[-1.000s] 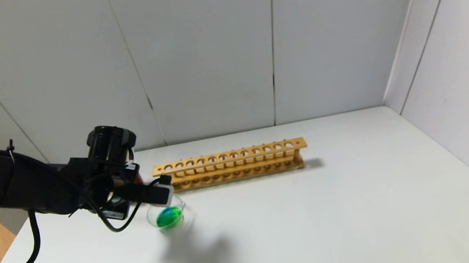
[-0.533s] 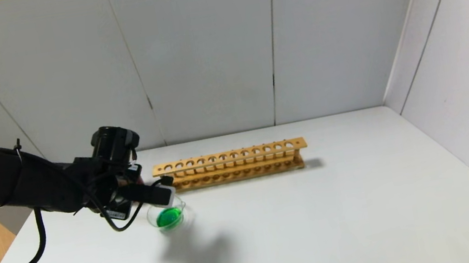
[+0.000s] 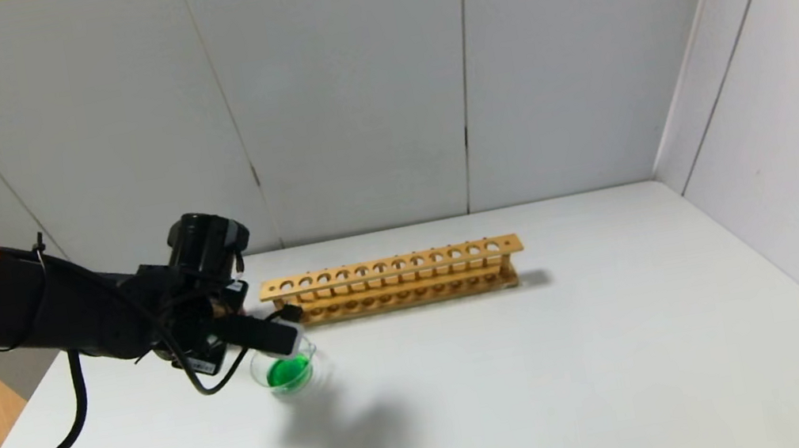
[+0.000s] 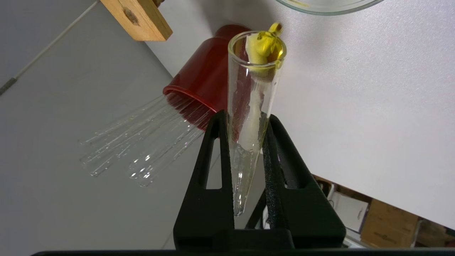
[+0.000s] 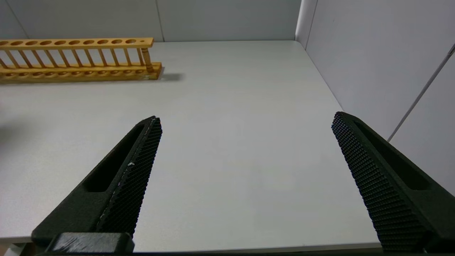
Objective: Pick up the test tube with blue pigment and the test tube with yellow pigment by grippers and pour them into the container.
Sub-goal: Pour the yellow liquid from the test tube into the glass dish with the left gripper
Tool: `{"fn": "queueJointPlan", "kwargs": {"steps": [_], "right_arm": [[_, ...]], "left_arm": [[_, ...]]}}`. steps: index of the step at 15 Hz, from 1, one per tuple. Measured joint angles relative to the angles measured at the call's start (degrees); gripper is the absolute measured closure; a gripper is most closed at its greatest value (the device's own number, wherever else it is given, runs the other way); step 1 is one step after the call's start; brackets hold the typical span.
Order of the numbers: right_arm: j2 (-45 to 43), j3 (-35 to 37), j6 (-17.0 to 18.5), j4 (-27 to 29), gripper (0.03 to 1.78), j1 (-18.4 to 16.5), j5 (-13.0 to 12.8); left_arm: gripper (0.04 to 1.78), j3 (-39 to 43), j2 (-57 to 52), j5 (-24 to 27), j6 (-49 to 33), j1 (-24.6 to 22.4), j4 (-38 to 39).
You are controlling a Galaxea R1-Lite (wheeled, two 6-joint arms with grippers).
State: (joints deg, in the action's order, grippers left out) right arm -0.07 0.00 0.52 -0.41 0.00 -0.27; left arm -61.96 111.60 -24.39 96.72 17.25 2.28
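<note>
My left gripper [image 3: 280, 341] hangs over the far-left rim of the container [image 3: 288, 371], a low clear glass dish holding green liquid. It is shut on the test tube with yellow pigment [image 4: 253, 92], which is tipped mouth-down. In the left wrist view, between the left gripper's [image 4: 247, 117] fingers, yellow pigment clings at the tube's mouth, close to the container's rim [image 4: 327, 8]. The test tube with blue pigment is out of view. My right gripper [image 5: 247, 119] is open and empty, high over the table's right front part, outside the head view.
A long wooden tube rack [image 3: 392, 281] stands behind the container; it also shows in the right wrist view [image 5: 78, 58]. A dark red cup [image 4: 208, 85] with several empty clear tubes stands by the rack's left end, behind my left gripper. Grey walls close the back and right.
My left arm has crept a little to the right and toward the rack, with the tube still over the container. Nothing else has moved.
</note>
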Motion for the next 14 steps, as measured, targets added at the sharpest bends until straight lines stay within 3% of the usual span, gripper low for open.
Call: {"fn": "queueJointPlan", "kwargs": {"steps": [3, 8, 14], "right_arm": [[0.00, 0.00, -0.01, 0.00, 0.06, 0.00, 0.00], [0.00, 0.00, -0.01, 0.00, 0.06, 0.00, -0.02], [0.00, 0.00, 0.00, 0.00, 0.06, 0.00, -0.02]], "left_arm": [[1.52, -1.07, -0.11, -4.38, 1.07, 0.99, -0.91], [1.52, -1.65, -0.66, -5.42, 1.82, 2.21, -2.57], [1.52, -2.61, -2.16, -10.85, 3.96, 3.04, -4.47]]}}
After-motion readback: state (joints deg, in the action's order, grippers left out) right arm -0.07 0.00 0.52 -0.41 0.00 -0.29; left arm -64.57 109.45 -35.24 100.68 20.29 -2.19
